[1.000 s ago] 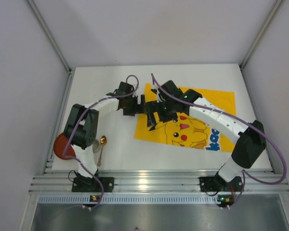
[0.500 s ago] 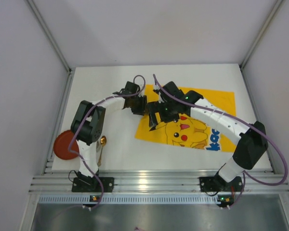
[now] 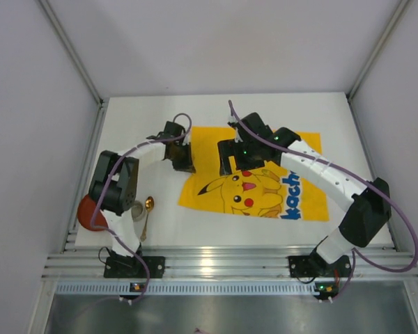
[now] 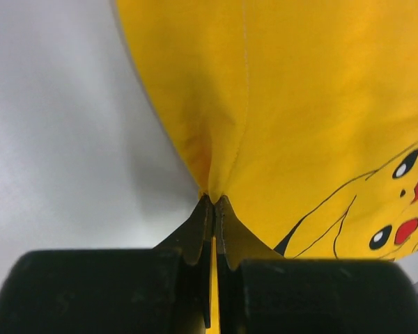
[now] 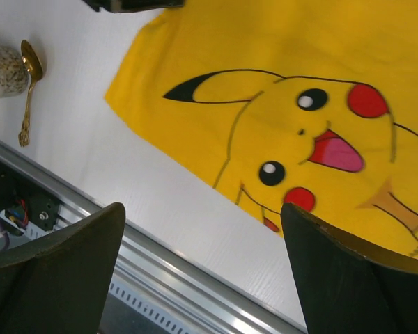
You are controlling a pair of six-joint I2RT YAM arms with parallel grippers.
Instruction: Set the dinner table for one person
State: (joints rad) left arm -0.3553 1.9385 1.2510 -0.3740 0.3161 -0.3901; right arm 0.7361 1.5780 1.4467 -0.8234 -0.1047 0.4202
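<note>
**Placement.** The large plain white rectangular bench (image 3: 139, 118), with the ribbed aluminium rail (image 3: 216, 264) along its near edge, carries all the items. The yellow cloth mat printed with Pikachu (image 3: 265, 191) is laid flat on the middle of the bench, slightly skewed to the rail.

**Jaws.** The left jaws are closed on the left edge of the mat, near the middle of that edge. In the left wrist view the cloth (image 4: 299, 104) is seen pinched between them and drawn into a pucker. The right jaws are held wide apart above the mat and nothing is gripped by them. Only the printed face (image 5: 320, 132) and bare bench are seen between them.

**Tableware.** A round red plate (image 3: 89, 212), a small speckled cup (image 5: 3, 69) and a gold metal spoon (image 3: 147, 212) are grouped at the near-left corner of the bench, well apart from the mat. The plate is partly hidden by the left arm (image 3: 115, 184).

**Progress.** The task is judged to be at an early stage. The mat is spread but not yet released, and its squareness to the rail is not yet settled. No tableware is placed on it. Plate, cup and spoon are all left to be carried over and arranged.
</note>
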